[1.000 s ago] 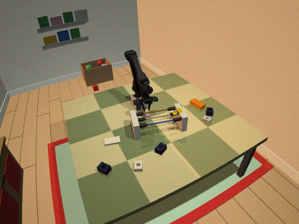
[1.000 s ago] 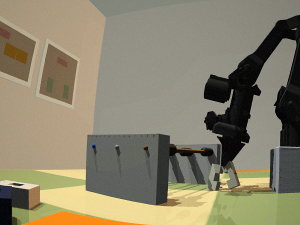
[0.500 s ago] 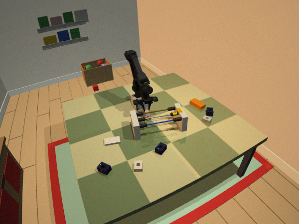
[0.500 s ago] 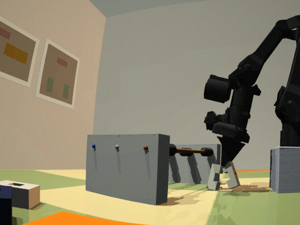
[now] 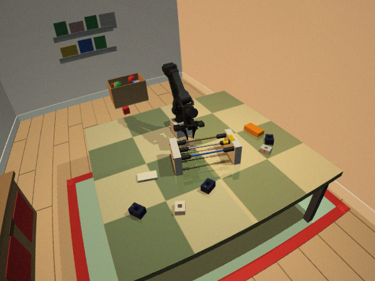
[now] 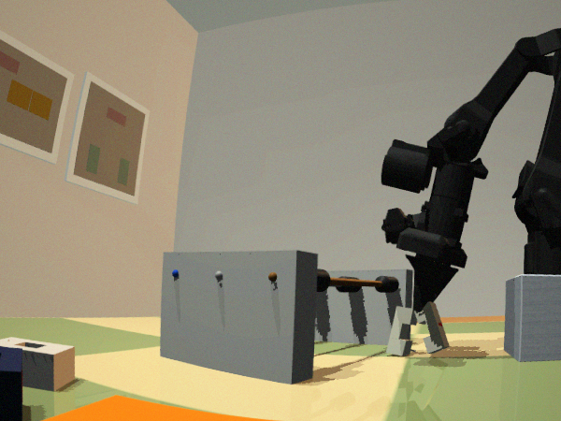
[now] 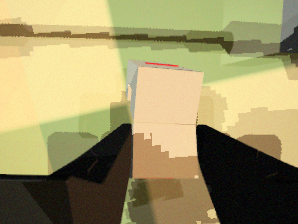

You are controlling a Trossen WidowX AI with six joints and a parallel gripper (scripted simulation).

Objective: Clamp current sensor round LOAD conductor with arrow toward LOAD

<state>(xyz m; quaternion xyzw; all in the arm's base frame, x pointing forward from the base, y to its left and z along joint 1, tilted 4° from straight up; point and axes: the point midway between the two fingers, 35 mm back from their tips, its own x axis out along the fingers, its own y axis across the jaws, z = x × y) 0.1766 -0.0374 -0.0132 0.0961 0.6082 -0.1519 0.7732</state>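
The open split-core sensor [image 6: 399, 331] [image 7: 169, 95] is pale, with its two halves spread downward like an upturned V. A red mark shows on one half. My gripper [image 5: 190, 137] [image 6: 421, 310] [image 7: 163, 132] is shut on the sensor's top. The sensor seems just clear of the table, on the robot's side of the rack. Three conductors span two grey end blocks: a copper one [image 5: 203, 139] [image 6: 355, 283] nearest the arm, a grey one [image 5: 204, 146] and a blue one [image 5: 207, 153]. A yellow label [image 5: 231, 137] tops one block; its text is unreadable. A yellow sleeve [image 5: 225, 142] is on the grey conductor.
The end blocks [image 5: 177, 160] [image 6: 229, 323] stand higher than the sensor. Dark blue blocks [image 5: 208, 185] [image 5: 137, 210] [image 5: 269, 139], white blocks [image 5: 180, 212] [image 5: 265, 149], a white bar [image 5: 147, 176] and an orange block [image 5: 254, 130] lie around the rack.
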